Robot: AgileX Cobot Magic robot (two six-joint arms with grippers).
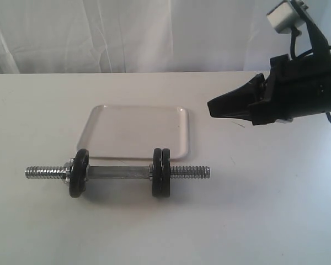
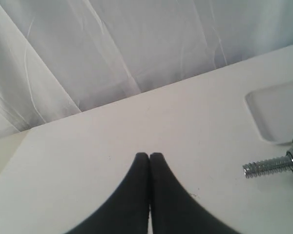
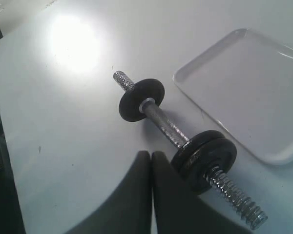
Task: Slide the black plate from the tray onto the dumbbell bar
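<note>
Right claw (image 1: 213, 107) hung clenched, upper right; black plate (image 1: 166, 172) sat lower left of it, on the left-right dumbbell bar (image 1: 118, 173).

The dumbbell bar (image 1: 118, 173) lies just before the tray (image 1: 138, 130).

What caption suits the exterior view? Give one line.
Three black plates sit on the dumbbell bar beside the tray; right pincer shut above the table.

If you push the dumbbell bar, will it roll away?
Probably: the dumbbell bar rests on round black discs, so a sideways push would likely roll it. It looks like metal, so probably heavy and stiff.
</note>
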